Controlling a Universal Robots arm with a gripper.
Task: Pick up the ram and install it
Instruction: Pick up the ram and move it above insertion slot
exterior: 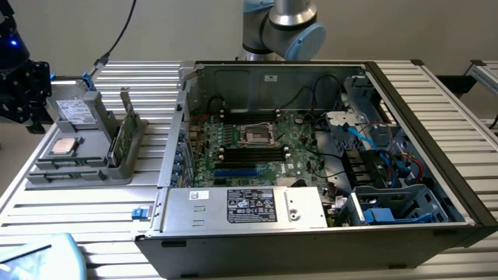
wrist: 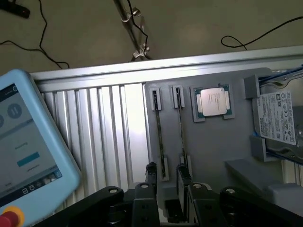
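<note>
Ram [wrist: 159, 132] edge-on before parted jaws

Table: ribbed silver metal table [exterior: 86, 213] under the tray, bare, soft sheen.
Tray: grey plastic parts tray [wrist: 213, 151], matt and smooth.
Ram: dark-green circuit-board ram stick [exterior: 116, 146] standing in the tray, dull finish.
Processor: square silver metal-lidded chip [wrist: 213, 100] in the tray, satin, catching light.
Pendant: pale-blue plastic control pendant [wrist: 33, 151] beside the tray, smooth.
</note>
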